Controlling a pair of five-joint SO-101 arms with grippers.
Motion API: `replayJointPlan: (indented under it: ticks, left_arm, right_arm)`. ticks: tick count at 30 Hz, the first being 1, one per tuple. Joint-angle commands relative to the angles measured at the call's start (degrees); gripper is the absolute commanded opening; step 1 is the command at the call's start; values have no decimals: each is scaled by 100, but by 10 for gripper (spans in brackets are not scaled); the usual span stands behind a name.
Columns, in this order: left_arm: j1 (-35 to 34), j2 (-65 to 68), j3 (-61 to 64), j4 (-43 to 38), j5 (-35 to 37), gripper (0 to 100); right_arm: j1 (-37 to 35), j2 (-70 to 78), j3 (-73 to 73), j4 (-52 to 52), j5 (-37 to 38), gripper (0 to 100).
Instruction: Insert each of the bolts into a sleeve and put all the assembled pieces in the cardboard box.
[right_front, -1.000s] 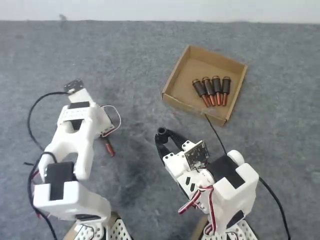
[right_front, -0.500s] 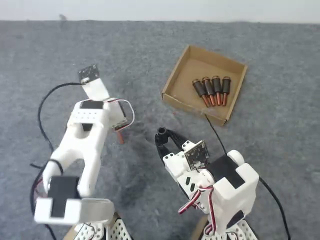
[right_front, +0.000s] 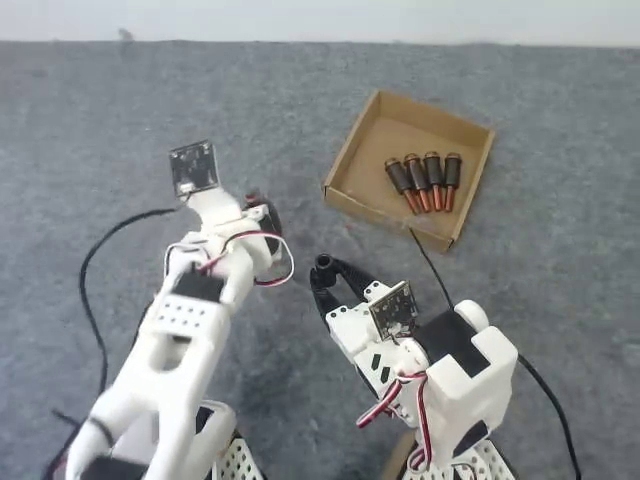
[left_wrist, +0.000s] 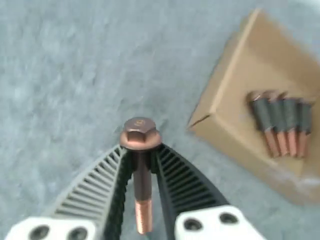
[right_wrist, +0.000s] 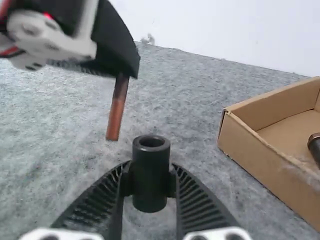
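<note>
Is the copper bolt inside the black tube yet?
No, it is out. The bolt hangs in the left gripper, beside and above the sleeve, whose top hole looks empty in the right gripper.

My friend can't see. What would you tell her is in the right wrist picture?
The right gripper holds a black sleeve upright, hole facing up. Nearby the left gripper hangs a copper bolt tip-down over the grey mat, not yet in the sleeve, and a cardboard box sits close by.

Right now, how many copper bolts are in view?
5: four sleeved bolts lie side by side in the cardboard box, and one bare bolt is clamped in the left gripper. None seems hidden.
</note>
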Motion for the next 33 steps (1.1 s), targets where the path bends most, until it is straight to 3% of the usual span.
replayJointPlan:
  ticks: [1, 6, 11, 16, 33]
  left_arm:
    - [88, -1037, 242, -580, -9, 12]
    - [554, -1626, 470, -580, -26, 12]
    - [1178, -2119, 840, -580, -853, 12]
    - [1512, -2708, 1182, -589, -914, 12]
    - [1644, -3912, 1332, 9, -905, 12]
  right_arm:
    - [-4, -22, -79, 22, -26, 6]
    - [-4, -22, -79, 22, -26, 6]
    - [-4, -22, -79, 22, -26, 6]
    - [-4, -22, -79, 22, -26, 6]
    - [4, -22, -79, 22, -35, 6]
